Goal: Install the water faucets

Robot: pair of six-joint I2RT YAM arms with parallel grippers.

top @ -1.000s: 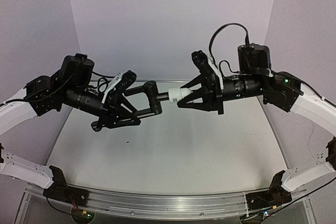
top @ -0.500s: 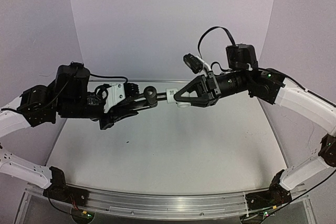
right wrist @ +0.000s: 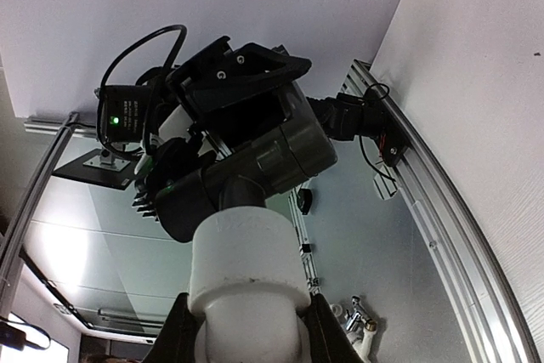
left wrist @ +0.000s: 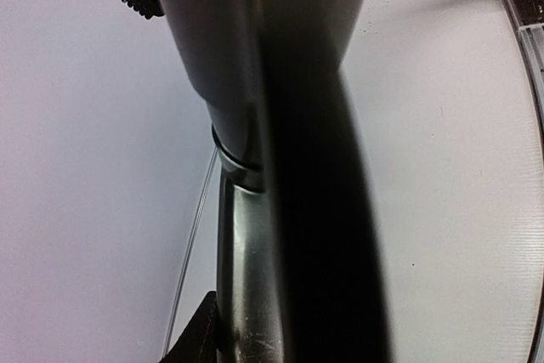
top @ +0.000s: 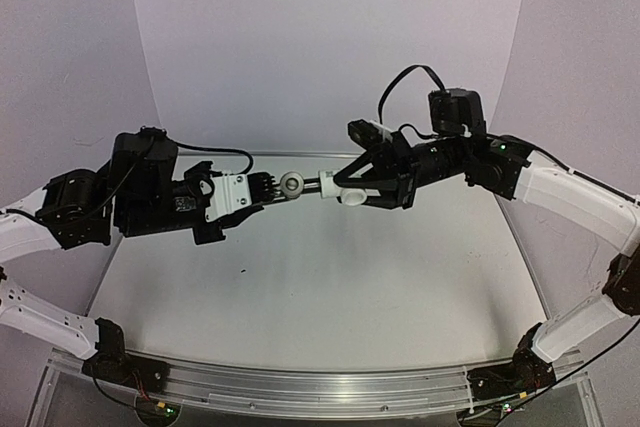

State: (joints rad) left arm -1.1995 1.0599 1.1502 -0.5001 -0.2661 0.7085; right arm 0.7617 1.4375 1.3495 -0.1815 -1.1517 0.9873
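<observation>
Two parts meet mid-air between arms. Left gripper (top: 262, 187) clenched on black pipe (top: 303, 184), bent end just past its fingertips; right gripper (top: 345, 189) pinches white fitting (top: 330, 183) straight ahead. Axes aligned, seemingly so pipe enters fitting.

Your left arm (top: 140, 192) and right arm (top: 560, 187) are both aloft, forearms near level, reaching inward. Left gripper (top: 266, 185) and right gripper (top: 343, 187) face tip to tip, jaws clamped narrow.
</observation>
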